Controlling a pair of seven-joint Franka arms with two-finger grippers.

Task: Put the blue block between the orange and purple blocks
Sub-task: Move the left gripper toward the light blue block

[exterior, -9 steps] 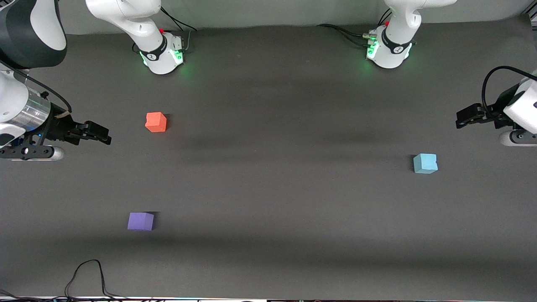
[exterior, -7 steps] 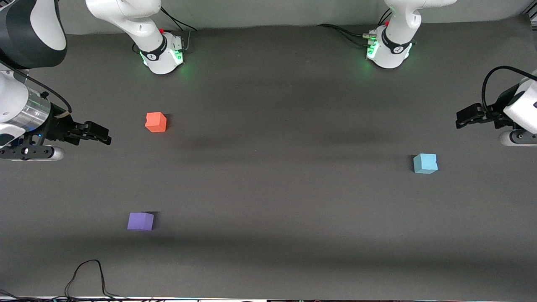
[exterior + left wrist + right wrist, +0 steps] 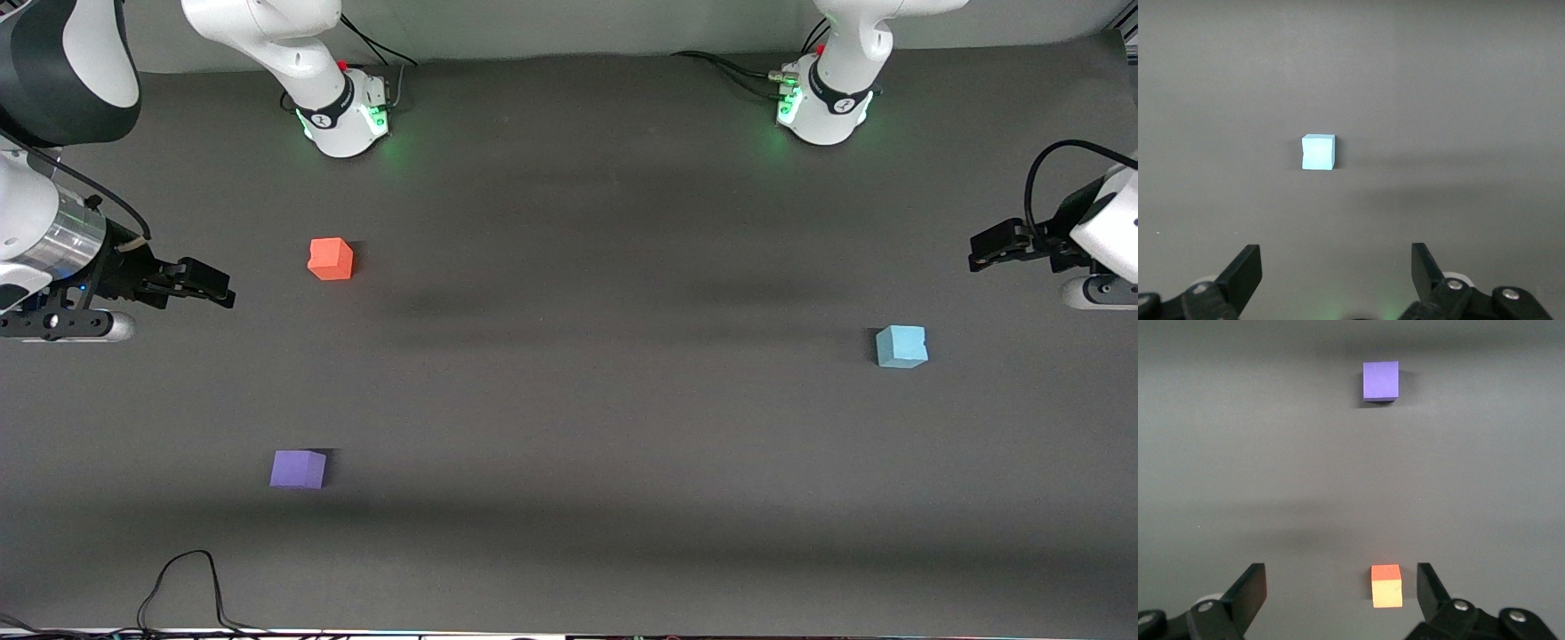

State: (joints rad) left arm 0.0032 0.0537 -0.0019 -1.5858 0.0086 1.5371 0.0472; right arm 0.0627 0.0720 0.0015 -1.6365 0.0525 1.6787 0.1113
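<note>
The blue block (image 3: 901, 346) lies on the dark mat toward the left arm's end; it also shows in the left wrist view (image 3: 1318, 152). The orange block (image 3: 331, 259) and the purple block (image 3: 298, 468) lie toward the right arm's end, the purple one nearer the front camera. Both show in the right wrist view: the orange block (image 3: 1386, 585) and the purple block (image 3: 1380, 381). My left gripper (image 3: 978, 252) hangs open and empty above the mat beside the blue block, apart from it. My right gripper (image 3: 222, 292) hangs open and empty beside the orange block.
The two arm bases (image 3: 345, 111) (image 3: 822, 102) stand along the table's back edge. A black cable (image 3: 182, 582) loops on the mat at the front edge, nearer the camera than the purple block.
My left gripper has shifted very slightly toward the table's end. The blocks and the right arm have not moved.
</note>
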